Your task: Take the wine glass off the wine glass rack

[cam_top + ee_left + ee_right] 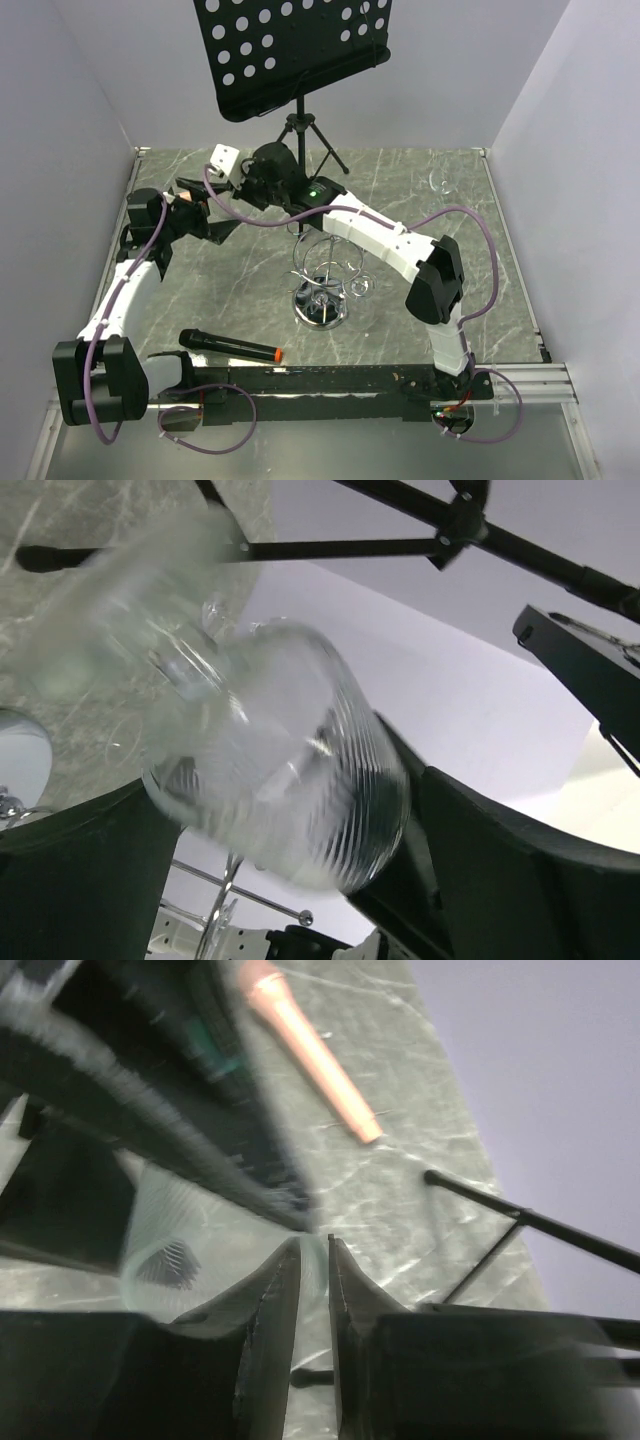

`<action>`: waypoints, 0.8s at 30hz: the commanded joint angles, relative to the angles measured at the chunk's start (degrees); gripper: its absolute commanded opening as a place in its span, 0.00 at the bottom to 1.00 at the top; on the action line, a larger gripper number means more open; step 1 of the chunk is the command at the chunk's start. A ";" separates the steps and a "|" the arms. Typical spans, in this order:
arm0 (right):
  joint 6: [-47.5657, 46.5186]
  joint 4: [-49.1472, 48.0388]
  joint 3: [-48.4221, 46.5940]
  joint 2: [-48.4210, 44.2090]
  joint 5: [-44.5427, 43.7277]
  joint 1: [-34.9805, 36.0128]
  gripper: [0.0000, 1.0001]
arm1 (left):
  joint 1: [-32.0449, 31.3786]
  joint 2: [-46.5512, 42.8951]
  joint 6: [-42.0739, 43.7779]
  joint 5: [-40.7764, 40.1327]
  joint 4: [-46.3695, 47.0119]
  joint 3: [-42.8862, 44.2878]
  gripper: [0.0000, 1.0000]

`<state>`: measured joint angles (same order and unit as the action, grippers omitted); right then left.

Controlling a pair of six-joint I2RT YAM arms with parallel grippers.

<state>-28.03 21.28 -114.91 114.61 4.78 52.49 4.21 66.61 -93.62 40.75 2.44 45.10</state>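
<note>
The wine glass (290, 770), clear with a ribbed bowl, lies blurred between the wide-apart fingers of my left gripper (280, 780). My right gripper (313, 1242) is shut on a thin edge of this glass, and the ribbed bowl (165, 1250) shows left of its fingers. In the top view both grippers meet at the back left, the left gripper (215, 218) below the right gripper (237, 185). The glass itself is hard to make out there. The chrome wine glass rack (320, 290) stands mid-table, apart from both grippers. Its wires show in the left wrist view (230, 900).
A black music stand (295, 50) on a tripod stands at the back centre. A black microphone (230, 347) with an orange end lies near the front. A faint clear glass shape (438, 183) sits far right. A salmon tapered object (310, 1055) lies on the marble top.
</note>
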 commanded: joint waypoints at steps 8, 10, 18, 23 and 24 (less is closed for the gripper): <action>0.70 -3.88 -4.44 -0.61 -2.67 -1.69 0.00 | 2.73 -2.36 1.16 -3.40 0.98 -1.42 1.00; 0.43 -2.91 -4.36 -0.70 -1.35 -2.04 0.00 | 2.91 -1.93 0.73 -3.40 0.56 -1.42 1.00; 0.08 -1.59 -4.53 -0.70 0.58 -2.13 0.00 | 3.70 -2.18 0.90 -3.84 -0.50 -2.03 1.00; -0.45 -0.89 -4.44 -1.14 0.85 -2.65 0.00 | 4.23 -2.62 1.34 -4.10 -1.82 -2.83 1.00; -0.53 -0.80 -4.44 -1.49 1.02 -2.92 0.00 | 4.32 -2.62 1.43 -4.10 -2.00 -2.91 1.00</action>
<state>-28.18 23.81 -115.39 114.63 4.56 50.33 7.90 65.69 -92.14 38.17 1.67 42.72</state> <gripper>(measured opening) 0.012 0.995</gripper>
